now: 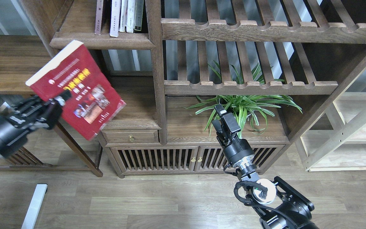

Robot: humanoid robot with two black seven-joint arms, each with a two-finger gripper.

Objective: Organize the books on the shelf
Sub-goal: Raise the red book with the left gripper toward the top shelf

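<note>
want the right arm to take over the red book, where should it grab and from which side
Probably the lower right corner of the red book, approached from the right. The book hangs tilted in the air with the left gripper clamped on its left edge, so the far corner pointing toward the right gripper is free. Close across the thin cover, not the wide face.

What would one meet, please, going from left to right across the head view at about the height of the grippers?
Left gripper → red book it holds, tilted → small drawer → right gripper → green plant → pale wooden rack.
</note>
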